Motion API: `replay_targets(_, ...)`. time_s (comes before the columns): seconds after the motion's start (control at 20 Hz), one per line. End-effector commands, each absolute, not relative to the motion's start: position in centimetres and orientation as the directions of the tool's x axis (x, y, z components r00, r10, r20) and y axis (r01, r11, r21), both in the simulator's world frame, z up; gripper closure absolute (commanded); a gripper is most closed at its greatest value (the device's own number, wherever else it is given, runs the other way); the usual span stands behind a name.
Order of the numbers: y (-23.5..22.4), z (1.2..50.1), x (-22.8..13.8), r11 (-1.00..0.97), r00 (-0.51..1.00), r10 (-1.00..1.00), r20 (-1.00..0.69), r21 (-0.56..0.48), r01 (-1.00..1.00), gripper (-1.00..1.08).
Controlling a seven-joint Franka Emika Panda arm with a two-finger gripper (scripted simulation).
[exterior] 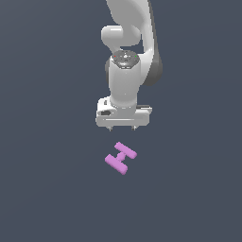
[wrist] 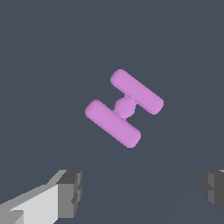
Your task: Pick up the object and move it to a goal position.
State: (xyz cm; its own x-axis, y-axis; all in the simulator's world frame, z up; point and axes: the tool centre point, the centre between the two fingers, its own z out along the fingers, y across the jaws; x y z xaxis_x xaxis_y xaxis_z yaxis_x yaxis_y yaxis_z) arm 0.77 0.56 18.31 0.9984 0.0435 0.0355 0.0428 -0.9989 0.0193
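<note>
Between our end effector's [exterior: 123,127] widely spread fingers [wrist: 70,192] we hold nothing; just beyond and below them the pink-purple H-shaped block [exterior: 121,157] lies flat and skewed on the dark surface [exterior: 47,189], untouched.

Plain dark slate-grey matte surface [exterior: 42,189] fills both views edge to edge. Uniform tone, no markings, no seams. Nothing else non-task visible w/ certainty.
</note>
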Motion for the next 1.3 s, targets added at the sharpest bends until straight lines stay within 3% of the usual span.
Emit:
replay_targets(0.0, 0.6, 18.3, 0.8, -0.999, 0.998, 0.043, 0.036, 0.019, 0.043, -0.92)
replay_targets(0.65, 3.4, 19.1, 1.3, -0.997, 0.995, 0.083, 0.049, -0.008, 0.083, -0.92)
replay_targets(1.25, 2.7, 16.5, 2.9, -0.997, 0.996, -0.081, 0.034, -0.018, -0.080, -0.92)
